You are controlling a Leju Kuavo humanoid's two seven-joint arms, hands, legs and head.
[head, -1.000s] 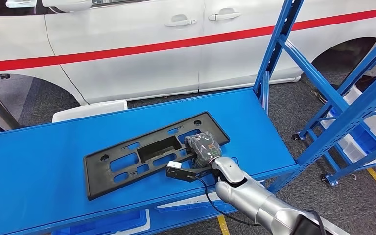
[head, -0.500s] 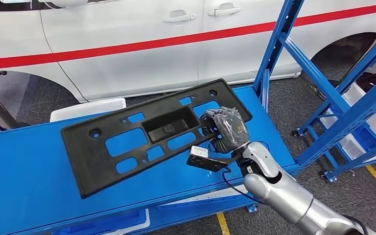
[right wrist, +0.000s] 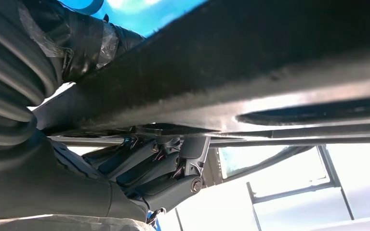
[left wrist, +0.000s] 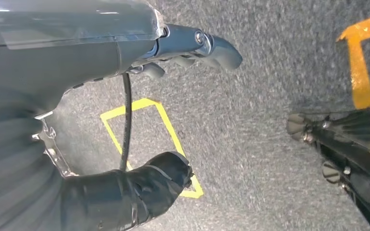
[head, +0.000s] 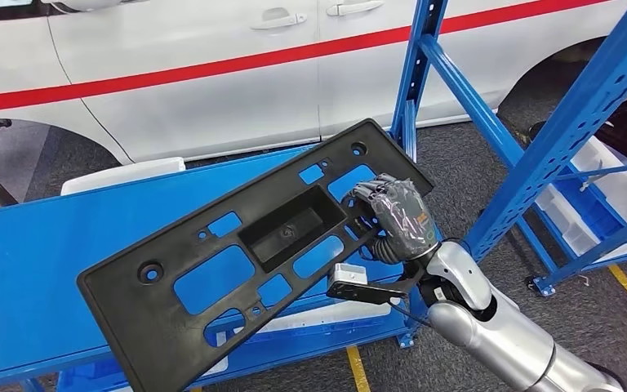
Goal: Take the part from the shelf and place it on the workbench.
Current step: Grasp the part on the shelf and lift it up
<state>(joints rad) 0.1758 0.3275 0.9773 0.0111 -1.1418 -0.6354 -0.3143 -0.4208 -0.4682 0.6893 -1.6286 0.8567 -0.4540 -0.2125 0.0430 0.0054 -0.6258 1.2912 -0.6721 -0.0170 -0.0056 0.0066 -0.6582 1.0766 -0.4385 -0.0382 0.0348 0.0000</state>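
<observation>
The part is a long black plastic plate [head: 237,253] with several cut-outs and a recessed pocket. It hangs tilted in the air above the blue shelf [head: 24,269], its near left end low and close to me. My right hand [head: 396,219] grips the plate's right end, fingers wrapped over the edge. In the right wrist view the plate's dark underside [right wrist: 250,62] crosses the frame with the fingers [right wrist: 149,166] curled beneath it. My left hand [left wrist: 173,53] hangs over the grey floor, fingers apart and holding nothing.
A white car [head: 196,73] with a red stripe stands behind the shelf. Blue rack uprights [head: 412,73] rise at the shelf's right end, and another blue rack [head: 588,122] with white bins stands further right. Yellow floor lines [left wrist: 149,139] mark the grey carpet.
My right hand has lifted the plate off the shelf surface and drawn it up and toward me, tilting it. The view has also shifted a little.
</observation>
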